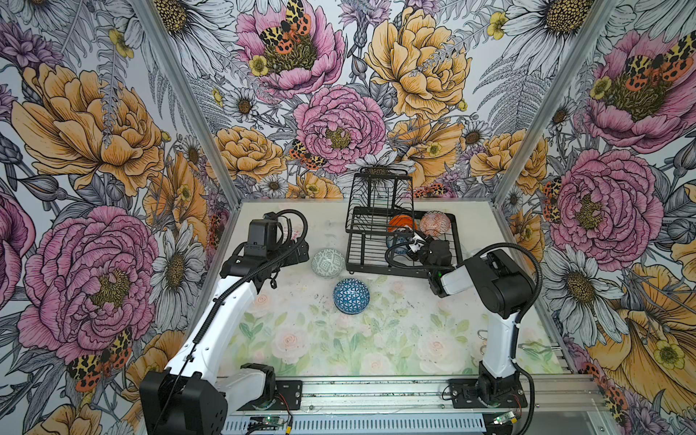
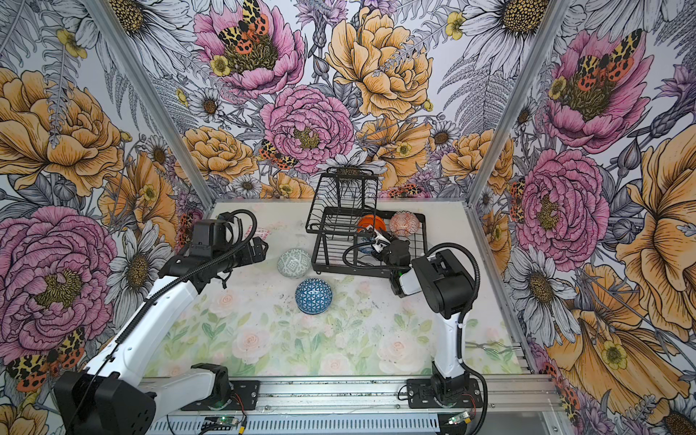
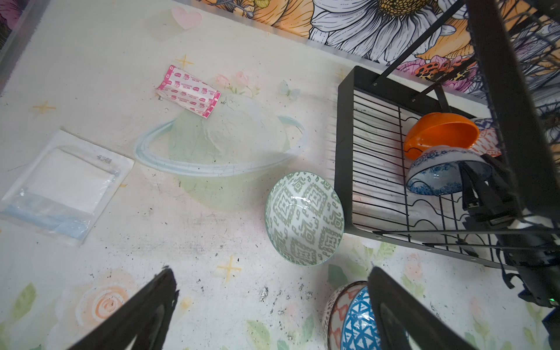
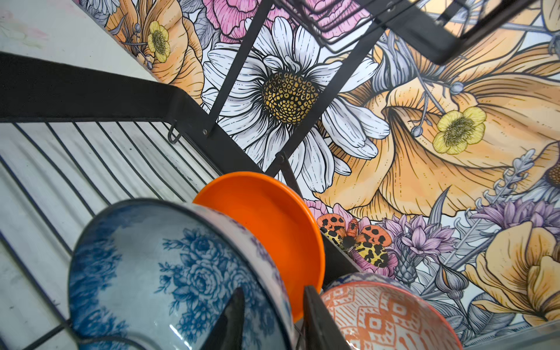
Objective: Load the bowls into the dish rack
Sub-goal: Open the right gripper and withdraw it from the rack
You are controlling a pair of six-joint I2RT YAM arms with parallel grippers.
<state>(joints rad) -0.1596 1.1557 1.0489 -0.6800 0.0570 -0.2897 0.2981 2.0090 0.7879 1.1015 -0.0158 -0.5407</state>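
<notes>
The black wire dish rack [image 1: 388, 269] [image 2: 354, 269] stands at the back right. In it lean a plain orange bowl [image 1: 401, 222] [image 4: 266, 218], an orange-white bowl [image 1: 435, 223] [image 4: 378, 315] and a blue floral bowl [image 3: 439, 172] [image 4: 151, 266]. My right gripper [image 4: 272, 291] [image 1: 412, 241] straddles the floral bowl's rim, its jaws slightly apart, one finger inside and one outside. On the table lie a grey-green bowl [image 1: 328, 263] [image 3: 304, 218] and a blue geometric bowl [image 1: 351, 296] [image 3: 357, 324] nested in a lattice-sided bowl [image 3: 333, 312]. My left gripper [image 3: 271, 274] [image 1: 301, 252] hangs wide open and empty, left of the grey-green bowl.
A pink plaster packet [image 3: 188, 91] and a clear pouch [image 3: 60, 181] lie at the back left of the table. Bent metal wire pieces [image 1: 534, 348] rest near the front right corner. Flowered walls close in three sides.
</notes>
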